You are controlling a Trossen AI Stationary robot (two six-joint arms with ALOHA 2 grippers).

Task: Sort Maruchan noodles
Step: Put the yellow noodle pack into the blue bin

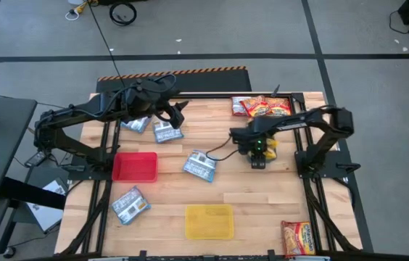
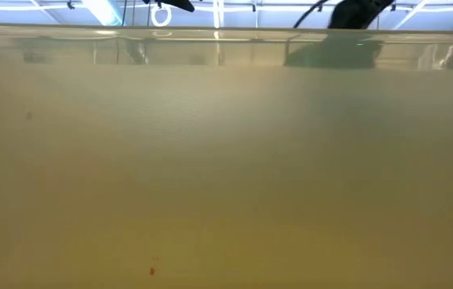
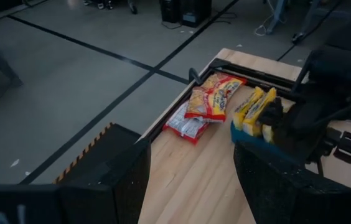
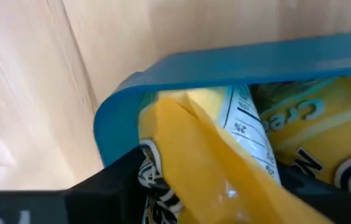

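Down over the blue tray at the right middle of the wooden surface, the right end effector is clamped on a yellow noodle packet, with more yellow packets lying in that tray. Red packets sit at the far edge, blue-and-white ones are scattered near the red tray, and the left end effector hangs over the far left part with its fingers apart and nothing between them.

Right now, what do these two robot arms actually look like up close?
Both are black, jointed arms of slim tubes and chunky joints. The left arm ends in a gripper with two flat, dark fingers. The right arm carries a small green light near its gripper, with a thin black cable looping beside it.
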